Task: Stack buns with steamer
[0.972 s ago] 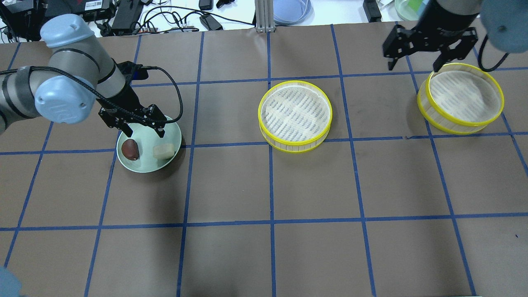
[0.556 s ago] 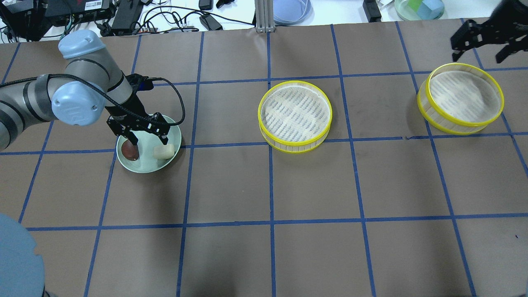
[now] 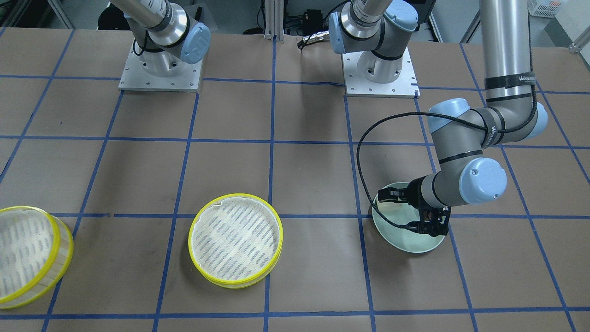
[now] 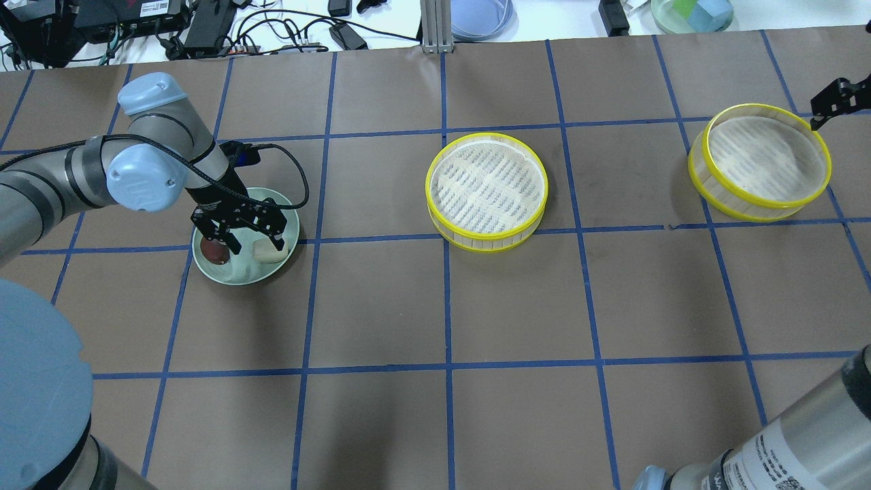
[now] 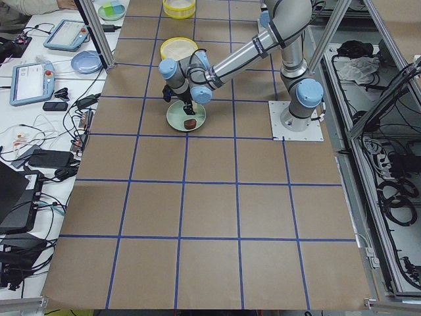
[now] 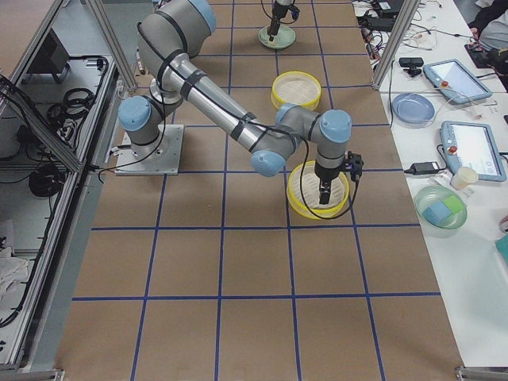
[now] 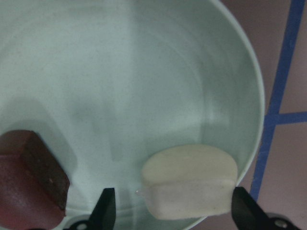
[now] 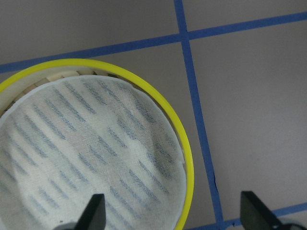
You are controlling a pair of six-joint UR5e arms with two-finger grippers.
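Note:
The cream bun (image 7: 190,181) and the reddish-brown bun (image 7: 29,186) lie on the pale green plate (image 7: 144,72), which also shows in the overhead view (image 4: 238,273). My left gripper (image 7: 175,211) is open and low over the plate, with its fingers either side of the cream bun (image 4: 267,252). One steamer tier (image 4: 486,190) stands at mid-table and the other (image 4: 759,162) at the far right; both hold nothing. My right gripper (image 8: 173,213) is open above that right tier's rim (image 8: 188,163), one finger over the mesh and one outside.
Cables, a blue dish (image 4: 480,17) and a green bowl (image 4: 691,13) lie beyond the table's far edge. My arm links fill the overhead view's lower left corner (image 4: 34,388) and lower right corner (image 4: 789,435).
My left gripper has come down over the plate and now straddles the cream bun. My right gripper has moved right, from behind the right tier to its right edge.

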